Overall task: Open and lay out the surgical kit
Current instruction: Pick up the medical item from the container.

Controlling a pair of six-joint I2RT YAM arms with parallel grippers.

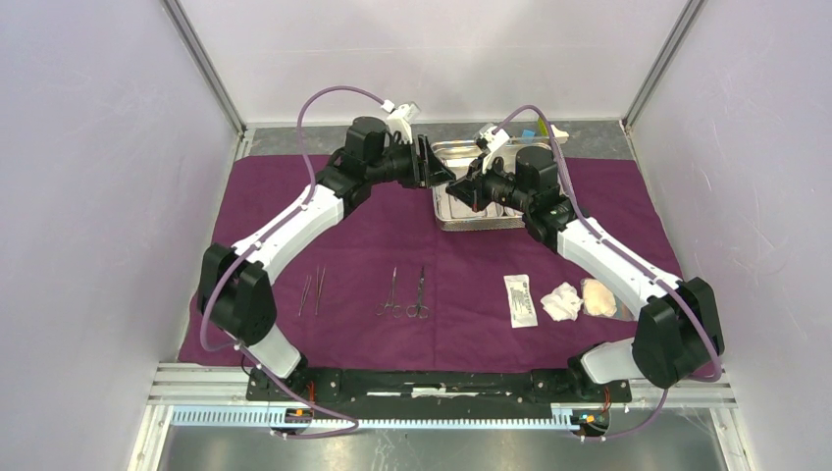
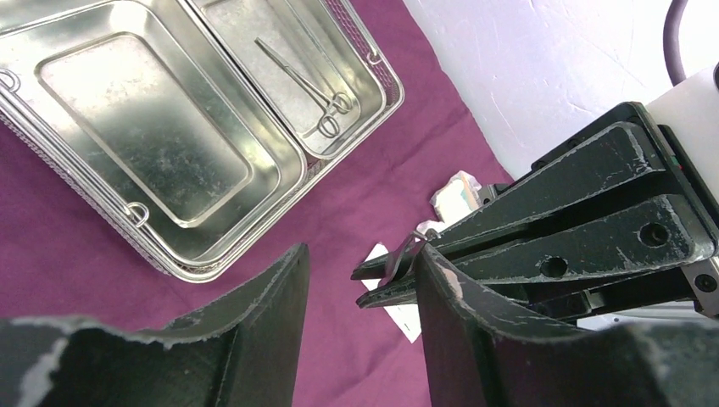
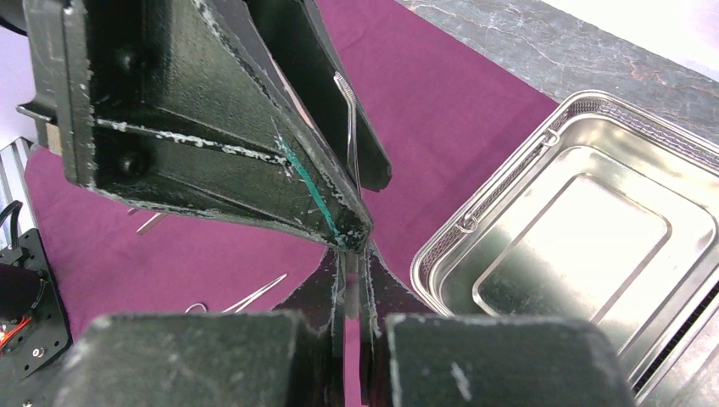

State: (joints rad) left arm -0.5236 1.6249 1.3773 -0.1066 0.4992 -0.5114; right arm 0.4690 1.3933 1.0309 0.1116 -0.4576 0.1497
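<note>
Shiny two-compartment steel tray (image 1: pixel 478 227), at the far middle of the large plum-purple cloth (image 1: pixel 392 235). One slim scissor-handled steel instrument (image 2: pixel 309 89) lies in one of its compartments. At the tray's left edge, the right gripper (image 2: pixel 360 288), fingers pressed together, pinches a thin steel strip-like instrument (image 3: pixel 350 127) (its kind cannot be told). The left gripper (image 1: pixel 439 172) faces it with fingers apart, that instrument and the right fingertips standing in the gap between them. Near row on the cloth, left to right: two slim steel tweezers (image 1: pixel 319 289), two steel scissor-handled instruments (image 1: pixel 420 294), flat white packet (image 1: pixel 521 299), two gauze pads (image 1: pixel 562 301).
</note>
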